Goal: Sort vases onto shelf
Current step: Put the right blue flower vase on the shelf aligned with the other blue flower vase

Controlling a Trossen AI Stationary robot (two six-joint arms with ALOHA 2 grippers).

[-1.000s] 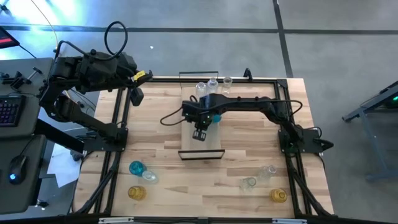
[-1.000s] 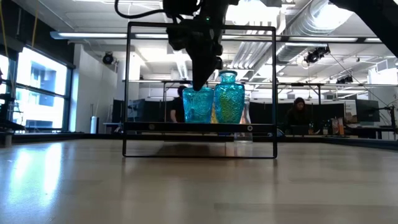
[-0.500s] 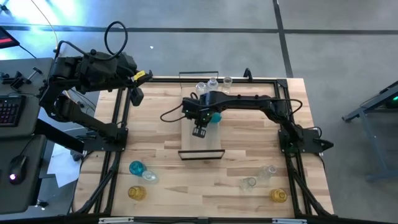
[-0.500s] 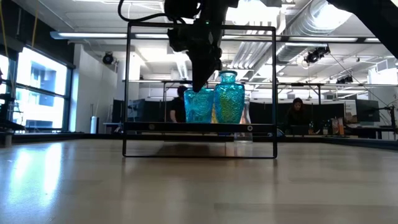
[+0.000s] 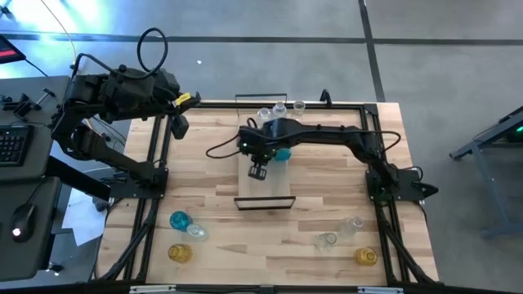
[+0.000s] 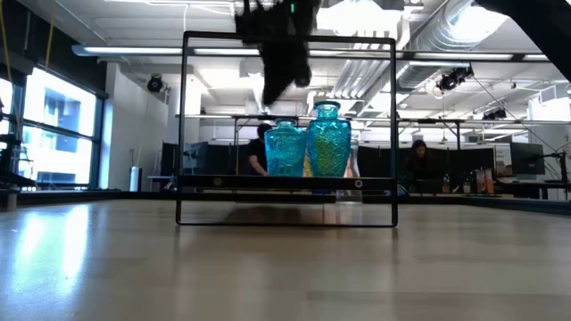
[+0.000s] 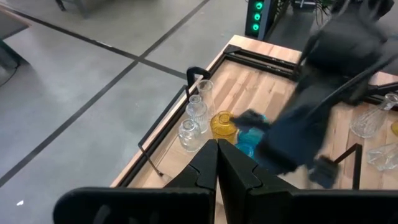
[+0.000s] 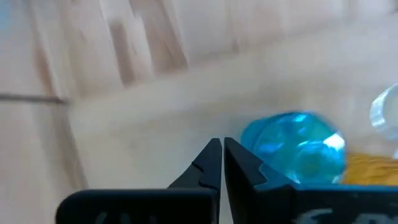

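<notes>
Wooden counter point(image 5: 212, 184) holds my shelf point(image 5: 263, 184) at centre. My right claw point(image 5: 258, 171) has lifted clear, fingers closed on nothing, leaving the teal vase point(image 6: 285, 148) standing on the shelf. Left claw point(image 7: 216, 163) waits closed, far left. Six vases remain near.

Two teal vases point(image 6: 308, 141) stand upright on the shelf point(image 6: 285, 183).

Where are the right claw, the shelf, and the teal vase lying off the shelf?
right claw point(image 5: 258, 171), high view, between its fingertips.
shelf point(image 5: 265, 199), high view, bare board near its front end.
teal vase point(image 5: 179, 220), high view, its belly.
</notes>
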